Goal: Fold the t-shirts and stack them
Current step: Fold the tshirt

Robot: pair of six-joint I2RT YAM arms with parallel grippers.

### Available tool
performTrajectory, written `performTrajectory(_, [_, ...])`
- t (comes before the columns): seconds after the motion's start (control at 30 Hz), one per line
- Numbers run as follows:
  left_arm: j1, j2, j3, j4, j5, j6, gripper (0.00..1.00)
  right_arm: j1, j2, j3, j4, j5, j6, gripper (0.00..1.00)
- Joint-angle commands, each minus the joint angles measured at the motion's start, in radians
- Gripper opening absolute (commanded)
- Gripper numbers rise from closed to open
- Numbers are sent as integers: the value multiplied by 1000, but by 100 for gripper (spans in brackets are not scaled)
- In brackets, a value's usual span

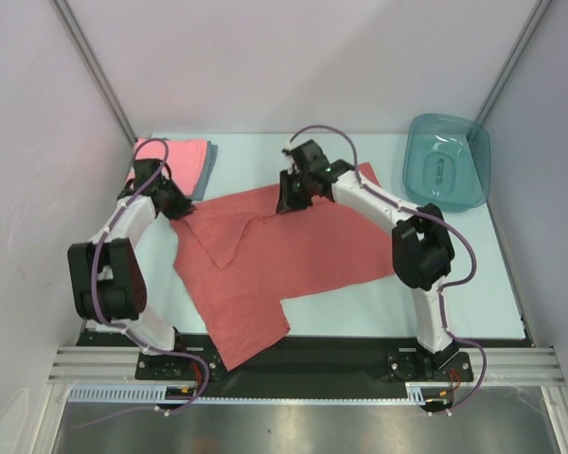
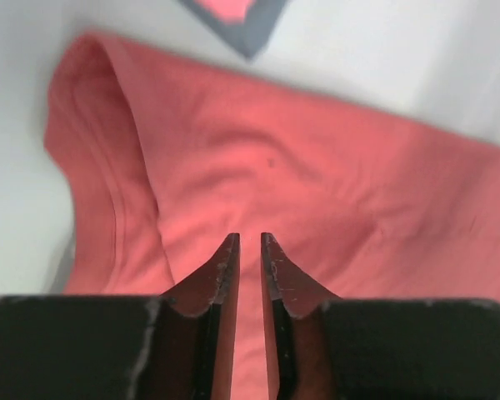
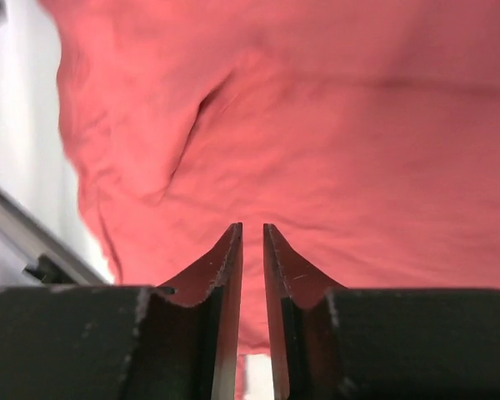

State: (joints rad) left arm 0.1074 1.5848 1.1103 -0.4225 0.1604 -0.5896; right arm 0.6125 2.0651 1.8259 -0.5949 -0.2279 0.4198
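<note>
- Red shirt (image 1: 284,255) lies spread and rumpled across the middle of the table (image 1: 360,303), one sleeve toward the near edge.
- Pink shirt (image 1: 175,151) lies folded on the grey-blue shirt (image 1: 204,175) at the far left corner.
- Tub (image 1: 445,189) stands at the far right corner, apart from the shirts.
- Left arm bends outward, and the left gripper (image 2: 250,239) sits at the red shirt's left corner. Its fingers are nearly together with a thin slit between; whether they pinch cloth cannot be told.
- Right arm reaches to the red shirt's far edge. The right gripper (image 3: 252,227) is low over the cloth with the same thin slit, and any grip is equally unclear.
</note>
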Motion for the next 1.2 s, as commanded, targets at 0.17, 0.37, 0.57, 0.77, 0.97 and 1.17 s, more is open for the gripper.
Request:
performTrajectory(0.17, [89, 250, 241, 102, 41, -4, 17, 38, 93, -86, 240, -183, 181, 15])
performTrajectory(0.37, [103, 389, 313, 116, 89, -21, 15, 50, 176, -76, 354, -226, 279, 13])
performTrajectory(0.57, [106, 415, 283, 76, 62, 5, 14, 61, 262, -20, 366, -263, 320, 17])
performTrajectory(0.77, [117, 415, 255, 39, 7, 34, 13, 75, 322, 30, 376, -286, 333, 22])
performTrajectory(0.97, [117, 415, 255, 33, -9, 56, 12, 84, 363, 64, 395, -307, 367, 24])
performTrajectory(1.17, [117, 399, 246, 33, -15, 70, 12, 86, 386, 87, 406, -317, 393, 29])
